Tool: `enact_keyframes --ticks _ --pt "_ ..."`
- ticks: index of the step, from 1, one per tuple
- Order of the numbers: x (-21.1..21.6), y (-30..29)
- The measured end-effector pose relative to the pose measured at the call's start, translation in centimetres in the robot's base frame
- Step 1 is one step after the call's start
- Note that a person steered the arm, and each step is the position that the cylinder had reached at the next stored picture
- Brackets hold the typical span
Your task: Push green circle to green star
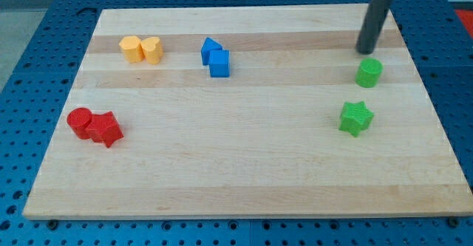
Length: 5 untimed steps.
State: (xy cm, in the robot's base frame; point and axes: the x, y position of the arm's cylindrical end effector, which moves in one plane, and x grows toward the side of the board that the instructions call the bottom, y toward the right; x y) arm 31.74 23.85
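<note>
Resting on the wooden board (pixel 244 165) near its top right corner, my tip (pixel 366 52) holds nothing and sits just above the green plastic circle (pixel 369 73), close to it but apart. That round block stands upright, its axis vertical, with no facing to tell. Below it, near the right edge, lies the green star (pixel 355 117). Along the top edge sit two blue blocks (pixel 214 57) and two yellow blocks (pixel 141 49); two red blocks (pixel 94 125) touch near the left edge.
</note>
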Motion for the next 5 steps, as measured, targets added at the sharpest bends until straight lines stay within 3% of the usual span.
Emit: enact_keyframes --ticks 1,4,5 --pt "1.5 3.6" --pt "11.8 -4.2" --pt "11.6 -4.0"
